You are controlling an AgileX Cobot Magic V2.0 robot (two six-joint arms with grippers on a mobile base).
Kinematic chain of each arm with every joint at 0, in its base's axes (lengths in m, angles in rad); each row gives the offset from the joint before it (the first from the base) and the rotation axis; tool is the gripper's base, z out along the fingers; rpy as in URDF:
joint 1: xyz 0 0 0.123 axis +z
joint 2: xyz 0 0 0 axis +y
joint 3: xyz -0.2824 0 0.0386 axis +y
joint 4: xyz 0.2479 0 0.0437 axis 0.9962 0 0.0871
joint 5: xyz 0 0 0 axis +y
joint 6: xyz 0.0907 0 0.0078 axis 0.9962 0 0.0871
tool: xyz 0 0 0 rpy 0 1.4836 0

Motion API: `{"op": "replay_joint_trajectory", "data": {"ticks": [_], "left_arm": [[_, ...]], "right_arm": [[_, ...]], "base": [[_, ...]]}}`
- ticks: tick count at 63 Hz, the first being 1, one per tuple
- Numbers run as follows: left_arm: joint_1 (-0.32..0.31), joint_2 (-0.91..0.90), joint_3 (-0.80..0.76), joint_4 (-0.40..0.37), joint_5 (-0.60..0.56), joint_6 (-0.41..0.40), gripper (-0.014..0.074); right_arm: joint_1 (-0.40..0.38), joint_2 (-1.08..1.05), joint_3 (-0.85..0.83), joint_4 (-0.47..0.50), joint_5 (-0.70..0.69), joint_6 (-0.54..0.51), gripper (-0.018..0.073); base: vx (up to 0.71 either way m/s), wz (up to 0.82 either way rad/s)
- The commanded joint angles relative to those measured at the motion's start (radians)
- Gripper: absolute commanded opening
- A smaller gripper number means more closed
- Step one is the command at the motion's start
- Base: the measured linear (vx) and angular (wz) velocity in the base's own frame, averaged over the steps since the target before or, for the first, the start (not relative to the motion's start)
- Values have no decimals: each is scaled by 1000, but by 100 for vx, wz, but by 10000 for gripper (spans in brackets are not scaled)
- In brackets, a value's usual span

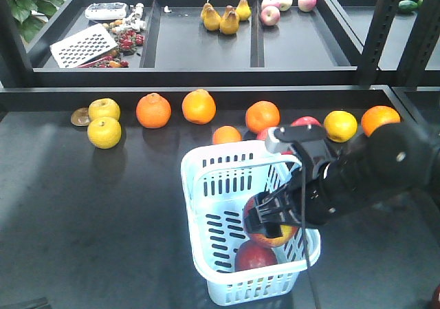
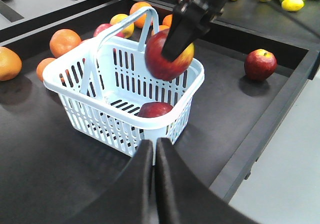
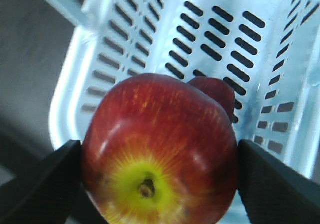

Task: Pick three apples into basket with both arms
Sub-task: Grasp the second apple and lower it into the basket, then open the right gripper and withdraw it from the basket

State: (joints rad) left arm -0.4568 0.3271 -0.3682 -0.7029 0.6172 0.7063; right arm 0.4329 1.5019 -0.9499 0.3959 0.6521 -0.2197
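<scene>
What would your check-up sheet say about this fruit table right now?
Surface: dark table with a raised edge.
Job's things: bottom apple lies in the basket; held apple hangs over it; loose apple sits on the table, apart.
Clutter: oranges and yellow apples behind the basket.
Grippers: right gripper shut on the held apple; left gripper shut, empty.
Cables: thin black cable hangs by the right gripper.
Surroundings: back tray holds pears and a grater.

Dark grey matte tabletop (image 1: 82, 206) with raised black rim, black divided shelf tray (image 1: 199, 47) behind it, black perforated metal upright (image 1: 379, 27) at right, green leafy plant (image 1: 31, 3) far left, pale grey floor (image 2: 280, 184) beside table.
</scene>
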Motion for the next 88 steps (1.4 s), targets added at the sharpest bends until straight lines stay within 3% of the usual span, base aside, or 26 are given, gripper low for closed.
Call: {"op": "replay_joint_trajectory", "data": {"ticks": [1, 6, 12, 33, 44, 57, 67, 77, 82, 88], "left_arm": [[1, 8, -26, -32, -55, -5, -8], [1, 8, -26, -32, -55, -5, -8], [1, 8, -26, -33, -55, -5, -8], [1, 8, -26, -33, -54, -5, -8], [1, 8, -26, -33, -54, -5, -8], [1, 8, -26, -33, -54, -5, -8], [1, 8, -26, -33, -54, -5, -8], [1, 8, -26, -33, -54, -5, -8], [1, 8, -26, -33, -54, -5, -8], [1, 8, -26, -33, -54, -5, -8]], "right_arm": [[0, -10, -15, 84, -108, -41, 6], [0, 18, -15, 128, -110, -108, 38], [0, 55, -15, 137, -109, -119, 109], [-3, 104, -15, 109, -144, -118, 584], [-3, 104, -15, 102, -146, -118, 663], [-3, 103, -15, 102, -137, -114, 612], [-3, 56, -15, 94, -95, -114, 502], [-3, -48, -15, 34, -17, -81, 274], [-3, -111, -15, -50, 43, -15, 130], [-3, -185, -15, -227, 132, 126, -15]], "base": [[0, 0], [0, 0], [0, 0], [0, 0], [0, 0], [0, 0], [0, 0], [0, 0], [0, 0], [0, 0]]}}
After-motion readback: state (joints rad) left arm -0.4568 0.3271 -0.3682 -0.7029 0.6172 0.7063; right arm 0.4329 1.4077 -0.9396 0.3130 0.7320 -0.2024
